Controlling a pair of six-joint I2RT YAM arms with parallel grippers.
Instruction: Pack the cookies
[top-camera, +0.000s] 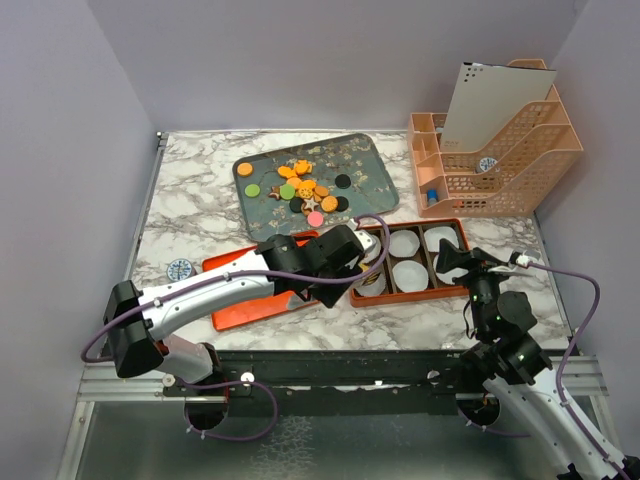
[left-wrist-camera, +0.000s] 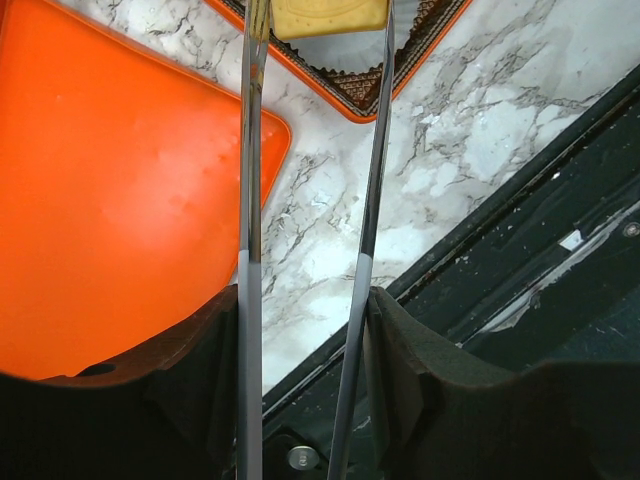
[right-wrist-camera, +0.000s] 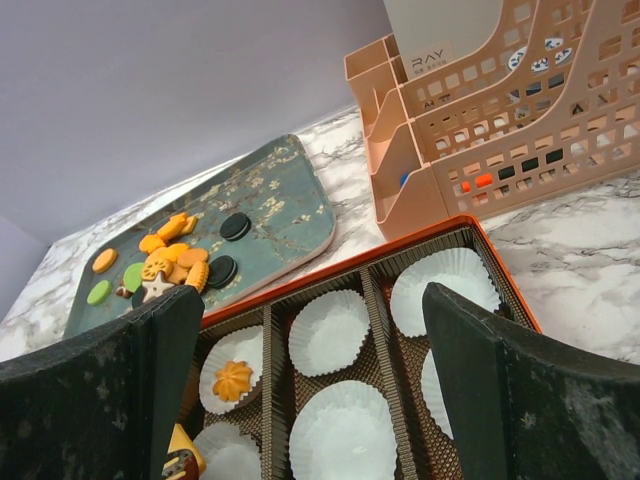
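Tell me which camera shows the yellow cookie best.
The left wrist view: the yellow cookie sits at the top edge, pinched between the tongs over a cup, though partly cropped. The right wrist view shows only a sliver at its lower left corner. In the top view the left arm hides part of it.

Marbled counter (top-camera: 200, 200) is loaded thus: patterned grey tray (top-camera: 370, 165) set rear centre; peach mesh organiser (top-camera: 510, 160) rear right; orange compartment box (top-camera: 421, 250), flat orange lid (top-camera: 245, 310) laid nearer front; small round disc (top-camera: 180, 268) left.
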